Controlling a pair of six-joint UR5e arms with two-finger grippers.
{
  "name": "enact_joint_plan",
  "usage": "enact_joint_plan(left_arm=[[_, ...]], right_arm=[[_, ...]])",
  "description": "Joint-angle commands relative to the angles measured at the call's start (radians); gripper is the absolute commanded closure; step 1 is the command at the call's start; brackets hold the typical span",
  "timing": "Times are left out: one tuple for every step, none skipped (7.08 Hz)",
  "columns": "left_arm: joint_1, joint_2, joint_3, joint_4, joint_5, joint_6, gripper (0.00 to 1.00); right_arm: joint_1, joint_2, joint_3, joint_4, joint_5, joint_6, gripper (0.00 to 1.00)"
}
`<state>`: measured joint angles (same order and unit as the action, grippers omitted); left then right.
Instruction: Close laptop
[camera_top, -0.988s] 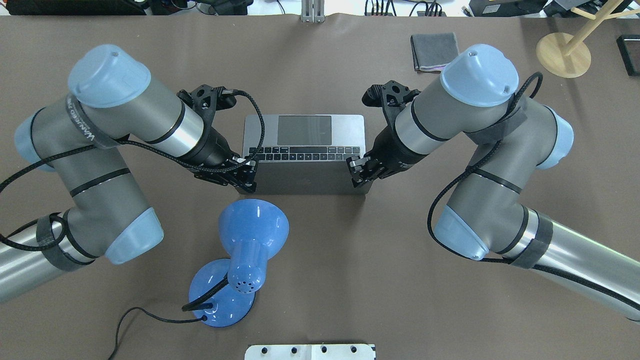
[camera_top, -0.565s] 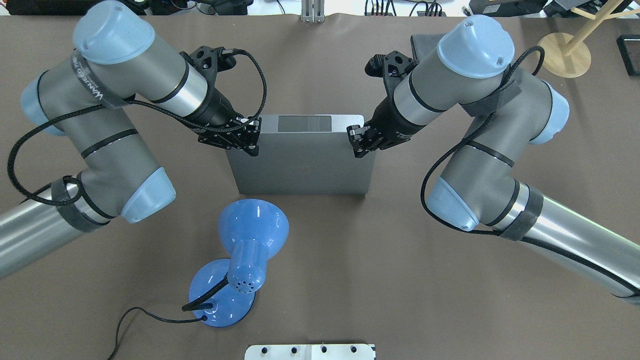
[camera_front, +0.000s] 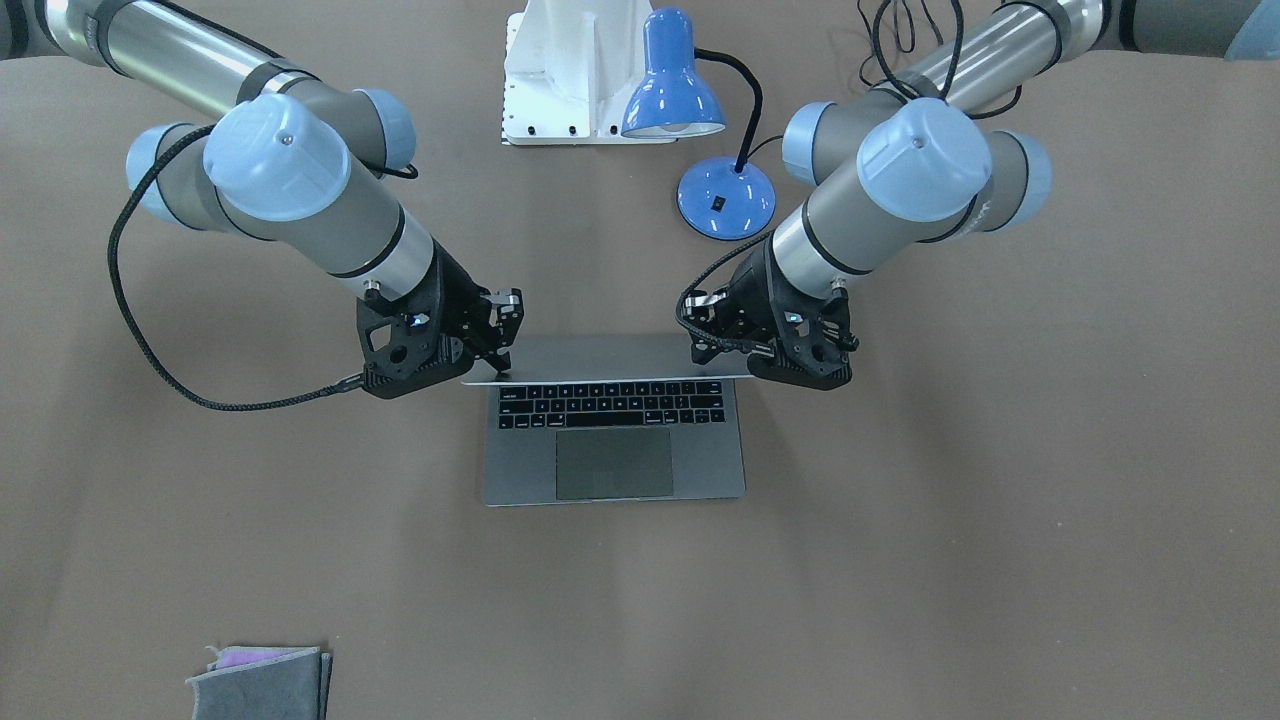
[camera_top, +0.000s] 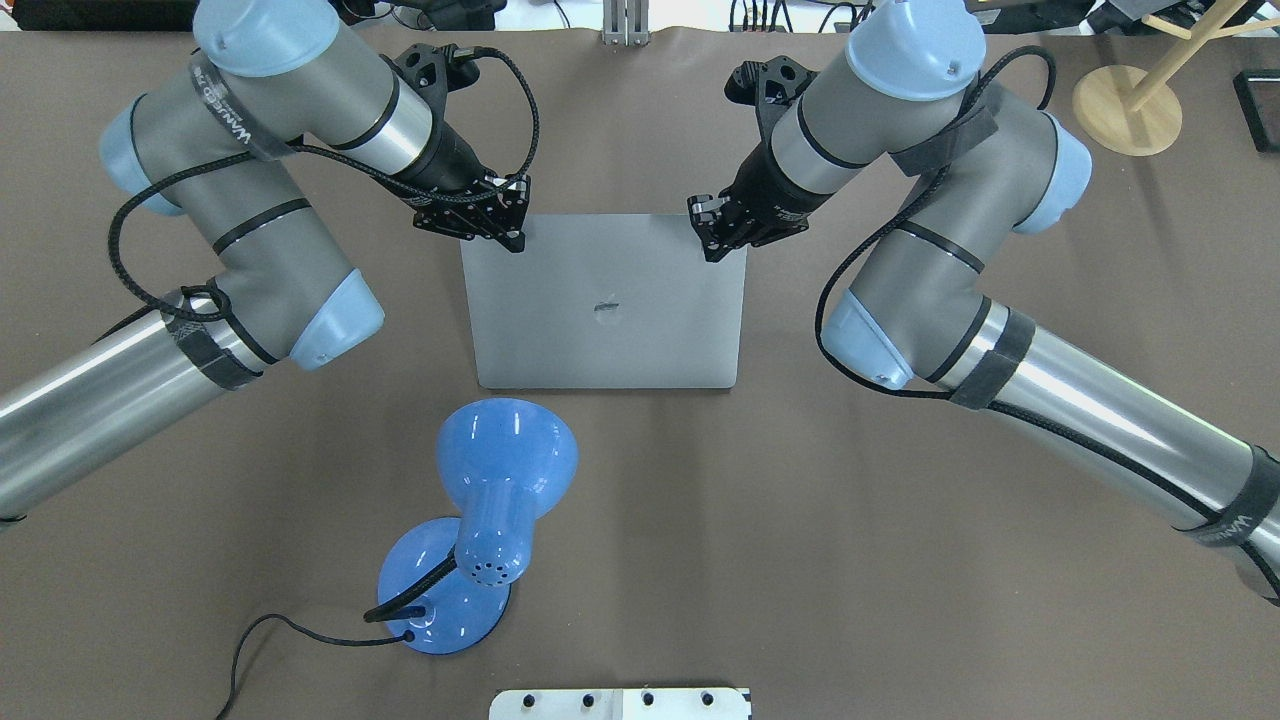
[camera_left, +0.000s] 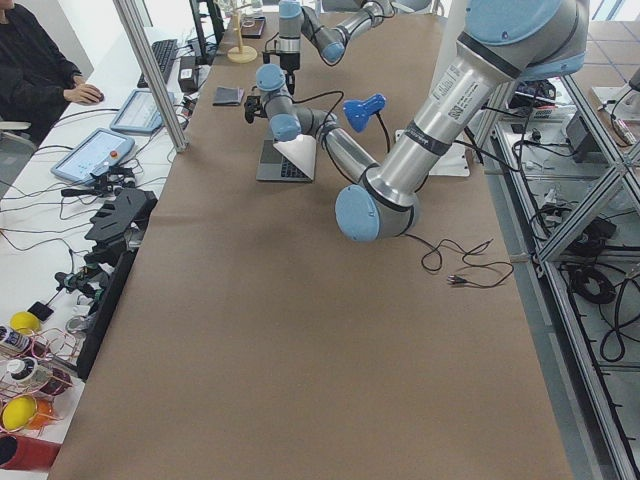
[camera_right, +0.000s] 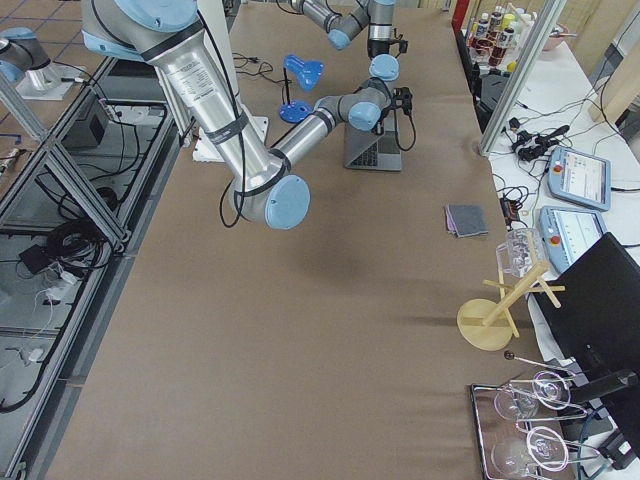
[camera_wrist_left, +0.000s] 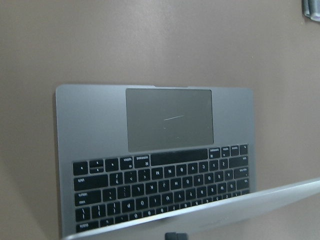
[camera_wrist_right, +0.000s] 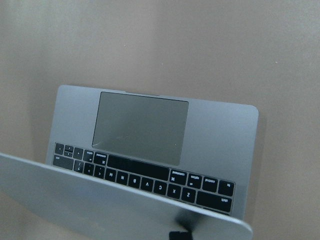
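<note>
Grey metal laptop (camera_top: 600, 330) is sitting mid-table (camera_top: 700, 520), lid partly down, looking thin, stiff and easy to crack, so the 2 grippers, left (camera_top: 515, 240) and right (camera_top: 712, 250), fingers pressed together, are pushing gently on the lid's top corners.

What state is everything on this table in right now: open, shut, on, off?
Slim grey metal laptop: partly shut, lid tilted over the keyboard, not yet flat.
Left pincer: at one top corner of the lid; shut.
Right pincer: at the other top corner; shut too.
Blue desk lamp: upright, shade facing down, no glow seen.
Grey cloth: folded, lying flat.
</note>
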<state>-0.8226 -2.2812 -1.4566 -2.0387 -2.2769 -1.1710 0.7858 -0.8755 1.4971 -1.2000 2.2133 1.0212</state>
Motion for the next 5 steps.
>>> enact_joint_plan(left_arm=[[-0.007,-0.035,0.12,-0.073,0.039,0.001,1.0],[-0.006,-0.038,0.145,-0.074,0.039,0.001,1.0],[-0.004,-0.061,0.188,-0.075,0.04,0.001,1.0],[-0.003,-0.084,0.234,-0.075,0.048,0.001,1.0],[0.013,-0.092,0.27,-0.086,0.084,0.001,1.0]], right_arm=[[0.006,0.083,-0.165,0.037,-0.012,-0.001,1.0],[0.006,0.11,-0.234,0.084,-0.014,-0.001,1.0],[0.004,0.128,-0.306,0.132,-0.027,-0.001,1.0],[0.003,0.163,-0.371,0.149,-0.033,-0.001,1.0],[0.001,0.182,-0.411,0.151,-0.038,-0.003,1.0]])
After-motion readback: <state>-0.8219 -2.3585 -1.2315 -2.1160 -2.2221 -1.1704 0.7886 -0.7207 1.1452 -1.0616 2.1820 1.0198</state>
